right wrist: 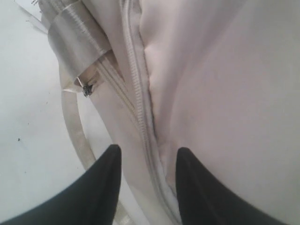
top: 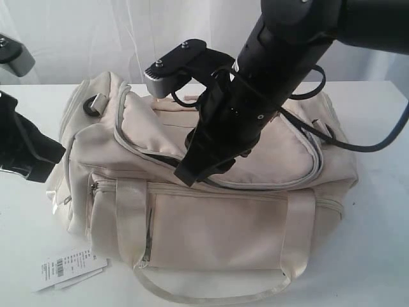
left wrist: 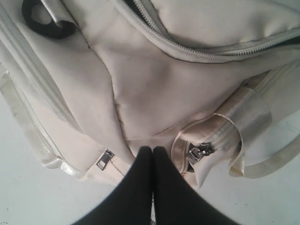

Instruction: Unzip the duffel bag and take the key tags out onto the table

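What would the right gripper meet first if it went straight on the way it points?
Most likely the top zipper of the duffel bag: the right gripper is open, its fingers either side of that zipper line. The gap is unclear.

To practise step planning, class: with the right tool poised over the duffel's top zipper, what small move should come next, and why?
Probably lower the right tool and close it on the zipper edge of the duffel bag: it is open, astride that line, gripping nothing. No key tags show yet.

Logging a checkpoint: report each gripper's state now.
Left gripper: shut, holding nothing visible.
Right gripper: open, over the curved zipper of the cream satin duffel bag.
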Action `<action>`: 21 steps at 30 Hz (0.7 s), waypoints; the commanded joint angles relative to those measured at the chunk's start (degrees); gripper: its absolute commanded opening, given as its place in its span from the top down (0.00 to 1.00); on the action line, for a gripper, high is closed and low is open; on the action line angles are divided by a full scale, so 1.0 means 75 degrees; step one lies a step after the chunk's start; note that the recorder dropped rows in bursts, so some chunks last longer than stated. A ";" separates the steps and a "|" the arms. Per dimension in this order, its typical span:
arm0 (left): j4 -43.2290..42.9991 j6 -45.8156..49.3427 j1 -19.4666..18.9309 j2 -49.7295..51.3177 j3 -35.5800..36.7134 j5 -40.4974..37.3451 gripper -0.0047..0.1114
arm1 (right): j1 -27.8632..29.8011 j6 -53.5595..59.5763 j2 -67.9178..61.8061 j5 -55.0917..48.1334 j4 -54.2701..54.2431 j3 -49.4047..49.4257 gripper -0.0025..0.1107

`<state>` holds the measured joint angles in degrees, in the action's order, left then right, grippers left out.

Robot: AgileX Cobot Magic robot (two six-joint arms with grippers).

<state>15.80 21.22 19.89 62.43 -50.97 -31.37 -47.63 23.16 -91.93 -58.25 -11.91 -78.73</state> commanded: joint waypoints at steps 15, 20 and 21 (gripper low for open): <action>0.0293 0.0007 0.0033 -0.0054 0.0049 -0.0036 0.96 | 0.0040 -0.0046 0.0046 0.0144 -0.0032 0.0026 0.65; 0.0293 0.0007 0.0033 -0.0054 0.0049 -0.0036 0.96 | 0.0040 -0.0046 0.0046 0.0186 -0.0032 0.0026 0.65; 0.0293 0.0007 0.0033 -0.0054 0.0049 -0.0036 0.96 | 0.0040 -0.0046 0.0046 0.0220 -0.0032 0.0026 0.65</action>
<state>16.88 21.35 19.89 62.43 -50.97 -31.30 -47.63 23.06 -91.93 -57.51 -11.91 -78.73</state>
